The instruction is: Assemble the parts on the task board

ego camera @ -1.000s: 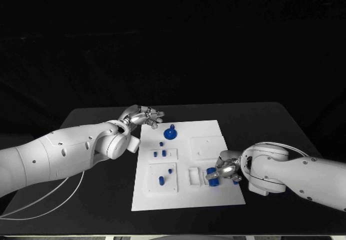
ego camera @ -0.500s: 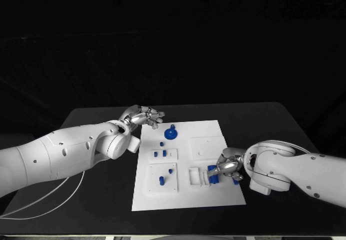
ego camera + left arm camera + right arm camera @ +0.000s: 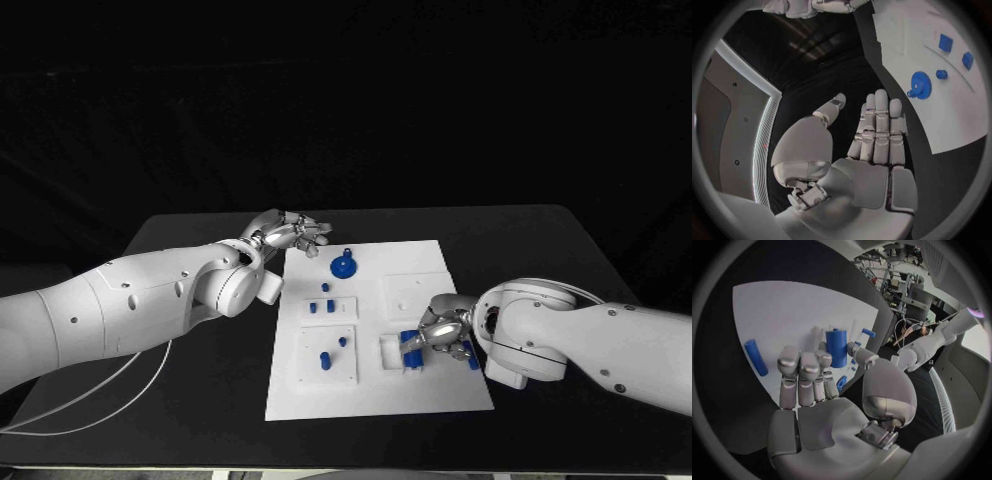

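The white task board (image 3: 433, 275) lies mid-table. My right hand (image 3: 447, 328) hovers over its near right part and pinches a blue cylinder (image 3: 411, 352) between thumb and fingers, just above a raised white holder (image 3: 388, 350). In the right wrist view the cylinder (image 3: 836, 347) stands at the tips of the right hand (image 3: 817, 375). A second blue cylinder (image 3: 756, 356) lies flat on the board beside that hand. My left hand (image 3: 289, 232) hangs off the board's far left corner, holding nothing, its fingers (image 3: 879, 125) straight. A blue gear (image 3: 342, 265) sits at the board's far end.
Small blue pegs and blocks (image 3: 326, 306) stand in the board's left column, with two more pegs (image 3: 333, 350) nearer me. The gear (image 3: 919, 84) and blocks (image 3: 945, 42) also appear in the left wrist view. Black table (image 3: 188, 235) surrounds the board.
My right hand has moved left across the board with the blue cylinder, from beside the lying cylinder to over the white holder. The left hand has stayed put.
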